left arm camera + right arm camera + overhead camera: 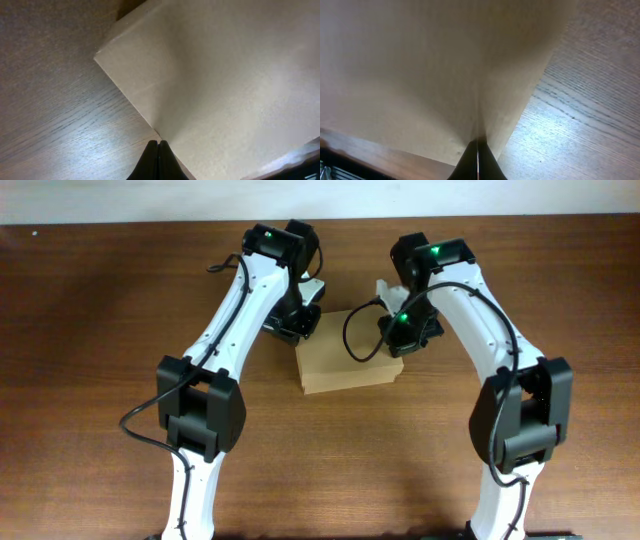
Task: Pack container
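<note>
The container (348, 367) is a tan cardboard box lying flat at the middle of the table with its lid down. My left gripper (300, 327) is at its back left corner and my right gripper (404, 332) at its back right corner. In the left wrist view the black fingertips are pressed together, and the left gripper (158, 145) touches the top left edge of the container (225, 75). In the right wrist view the right gripper (478, 143) is shut too, its tips against a corner edge of the container (420, 75). Nothing is held between either pair of fingers.
The dark wooden table (100, 330) runs to a far edge at the top of the overhead view. A black cable (352, 340) loops over the container's back right part. Both arm bases stand near the front edge, left (195, 480) and right (505, 490).
</note>
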